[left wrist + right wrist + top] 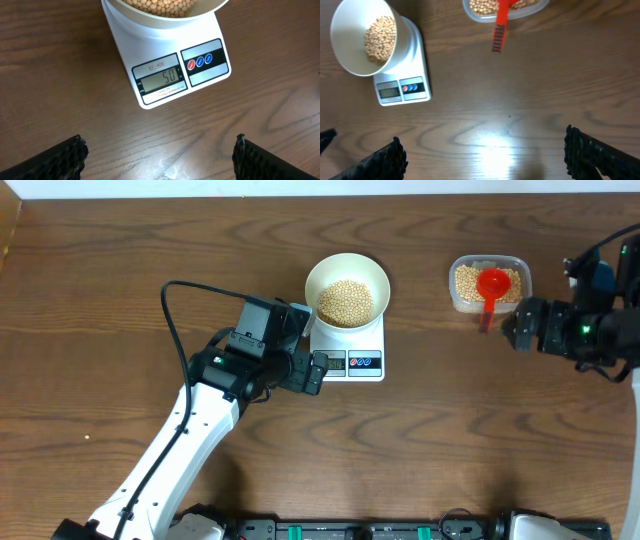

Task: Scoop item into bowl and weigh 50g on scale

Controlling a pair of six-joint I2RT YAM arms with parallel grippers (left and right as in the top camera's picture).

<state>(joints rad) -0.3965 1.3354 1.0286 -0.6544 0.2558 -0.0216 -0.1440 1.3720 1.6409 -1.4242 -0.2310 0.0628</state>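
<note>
The white bowl (346, 290) stands on the white scale (352, 362) and holds a heap of tan beans (345, 300). In the left wrist view the scale (170, 70) shows a display (162, 77) reading 50. The bowl (362, 42) and scale (402, 87) also show in the right wrist view. My left gripper (313, 370) is open and empty just left of the scale's front; its fingers (160, 155) are wide apart. My right gripper (512, 325) is open and empty just right of the scoop's handle; its fingers (482, 157) hold nothing.
A clear plastic tub (489, 284) at the back right holds more beans and a red scoop (491, 288), its handle over the front rim. The tub (502, 9) and scoop handle (500, 30) show at the top of the right wrist view.
</note>
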